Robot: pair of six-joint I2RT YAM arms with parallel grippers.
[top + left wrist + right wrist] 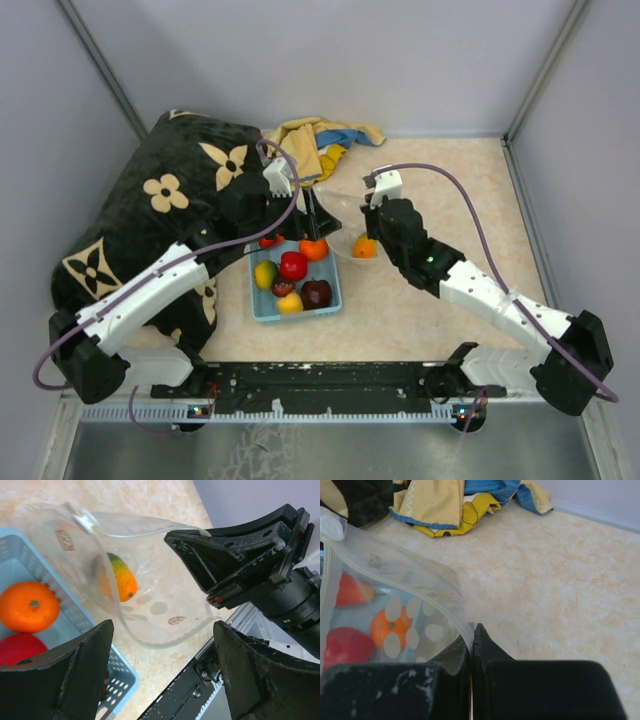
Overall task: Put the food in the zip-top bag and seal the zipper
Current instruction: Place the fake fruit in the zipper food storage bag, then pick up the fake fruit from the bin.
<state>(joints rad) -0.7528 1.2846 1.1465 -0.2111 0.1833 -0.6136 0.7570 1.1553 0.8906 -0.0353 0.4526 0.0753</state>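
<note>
- The left gripper [164,627] has its fingers spread wide with nothing between them; it hangs just above the open mouth of the zip-top bag [75,555], beside the blue basket [75,611].
- The right gripper [473,639] is pressed together on the bag's rim, pinching the plastic next to the zipper [427,596]; that pinch lifts one lip and holds the mouth open towards the left arm.
- The bag hangs from the right gripper just right of the basket; one orange-and-green fruit [121,580] sits inside it, apart from both grippers.
- The rest of the food is in the basket: an orange [313,249], two red fruits [293,265], a yellow-green one [265,274], two dark maroon ones [316,293] and a yellow one [290,303]; so, by my reading, the filling is barely begun and the zipper is unsealed.
- The step in hand looks like a release over the bag, with the next fruit to fetch; to do it well, the left arm should rise straight clear of the mouth so that neither finger drags the thin rim.
- The right pinch should hold firm and not sag; if the lip drops, the mouth collapses.
- The orange, nearest the bag, seems the easiest next pick; close on its widest part, since round fruit may roll.
</note>
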